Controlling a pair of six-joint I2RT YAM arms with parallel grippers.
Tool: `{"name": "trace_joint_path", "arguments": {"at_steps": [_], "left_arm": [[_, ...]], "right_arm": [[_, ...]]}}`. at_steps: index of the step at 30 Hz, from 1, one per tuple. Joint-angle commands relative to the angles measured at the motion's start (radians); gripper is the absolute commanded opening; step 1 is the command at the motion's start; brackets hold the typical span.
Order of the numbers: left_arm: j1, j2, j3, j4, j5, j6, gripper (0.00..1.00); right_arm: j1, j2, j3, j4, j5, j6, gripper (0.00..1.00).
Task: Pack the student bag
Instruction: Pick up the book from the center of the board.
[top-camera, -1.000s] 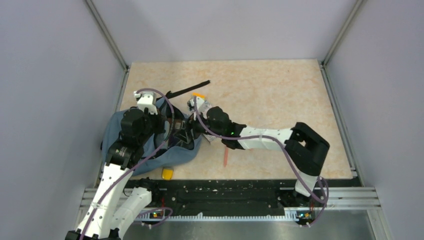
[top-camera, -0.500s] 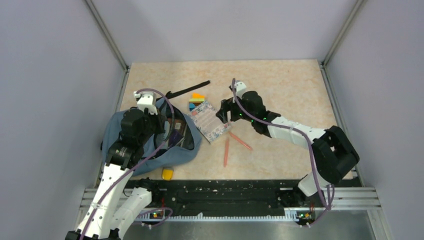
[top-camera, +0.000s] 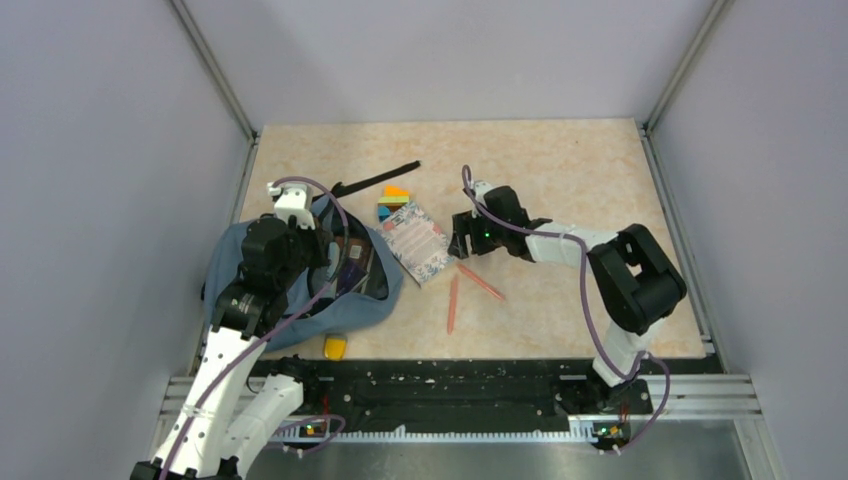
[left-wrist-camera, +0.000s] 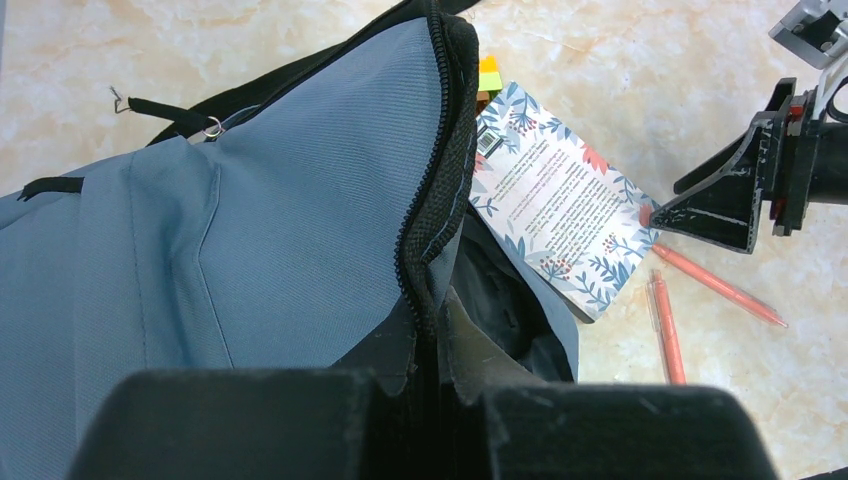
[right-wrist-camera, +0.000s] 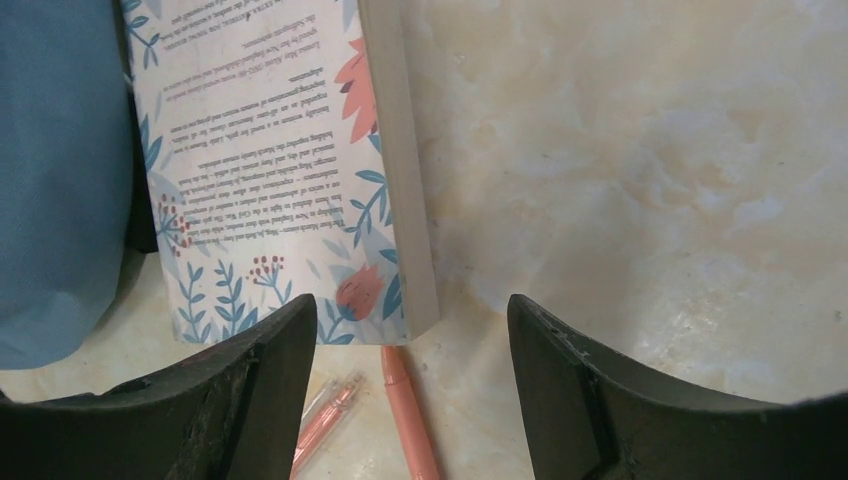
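- Your right gripper (top-camera: 458, 242) had drawn back from the student bag (left-wrist-camera: 250, 220), leaving the floral book (top-camera: 418, 240) beside it.
- Its jaws stood spread at the book's corner.
- Your left gripper (left-wrist-camera: 432, 390) pinched the bag's zipper edge at the table's (top-camera: 560, 170) left.

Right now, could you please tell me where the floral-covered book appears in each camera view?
Top external: the floral book lies near centre, just right of the student bag.
Left wrist: upper right of centre, beside the bag's open mouth.
Right wrist: upper left, reaching the top edge.
Shared landmark: the student bag, left of the book in every view.
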Motion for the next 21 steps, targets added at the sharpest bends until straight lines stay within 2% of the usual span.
{"name": "trace_joint_path", "arguments": {"at_steps": [1, 10, 21], "left_arm": [[-0.004, -0.004, 0.002, 0.090, 0.033, -0.017, 0.00], [-0.004, -0.001, 0.002, 0.090, 0.031, -0.016, 0.00], [-0.004, 0.001, 0.002, 0.088, 0.024, -0.015, 0.00]], "right_arm": [[-0.003, 0.002, 0.038, 0.045, -0.081, 0.018, 0.68], [-0.002, 0.047, 0.053, 0.050, -0.160, 0.066, 0.65], [0.000, 0.029, 0.054, 0.086, -0.280, 0.121, 0.61]]}}
